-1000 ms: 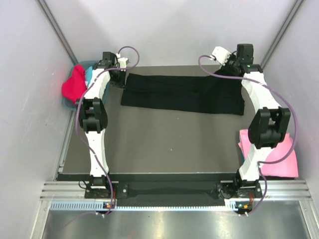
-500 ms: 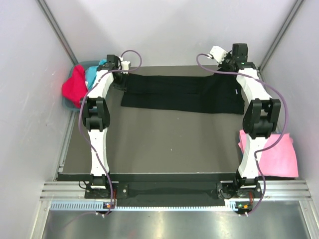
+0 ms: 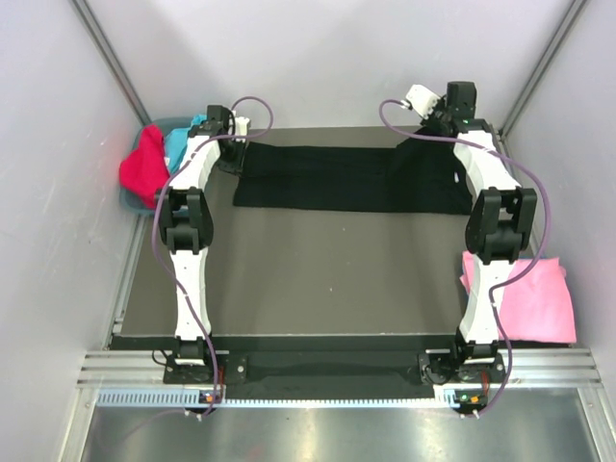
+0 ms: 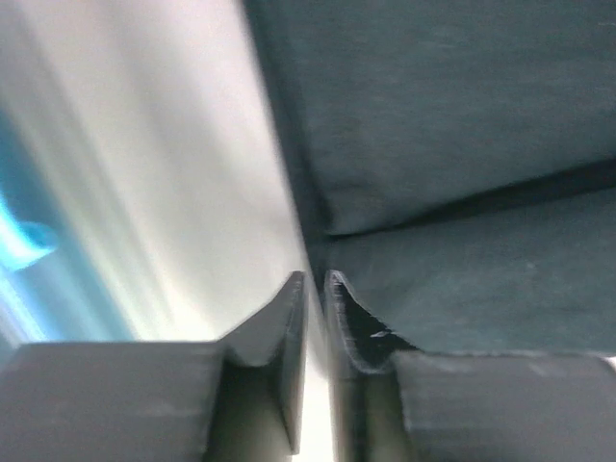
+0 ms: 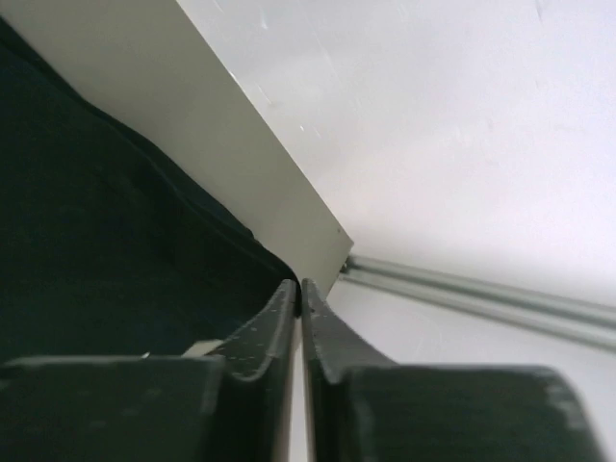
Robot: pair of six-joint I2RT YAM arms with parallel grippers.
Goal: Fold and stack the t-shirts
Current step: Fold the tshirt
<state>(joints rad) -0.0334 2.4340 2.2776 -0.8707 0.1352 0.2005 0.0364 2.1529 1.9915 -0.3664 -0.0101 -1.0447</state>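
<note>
Lying across the far part of the dark grey surface (image 3: 318, 269), the large black cloth t-shirt (image 3: 337, 178) is folded into a long band running left to right. The two white arms reach out to its far corners, the left arm (image 3: 188, 207) to one and the right arm (image 3: 496, 221) to the other.

The left fingers (image 4: 294, 303) hover at the band's far left corner. They are parted by only a narrow slit, with pale light showing through it and no cloth in it. The layered black edge lies just beyond the right-hand tip.

The right fingers (image 5: 284, 303) are pressed together at the far right corner. The black hem runs straight into their tips, so they appear to pinch it, and seen from above that corner rises in a small peak toward them.

A flat pink cloth t-shirt (image 3: 529, 298) lies at the surface's near right edge, beside the right arm. A crumpled red cloth t-shirt (image 3: 142, 164) and a turquoise cloth t-shirt (image 3: 178, 144) sit together in a blue-grey bin (image 3: 130, 199) at the far left, near the left arm's wrist.
</note>
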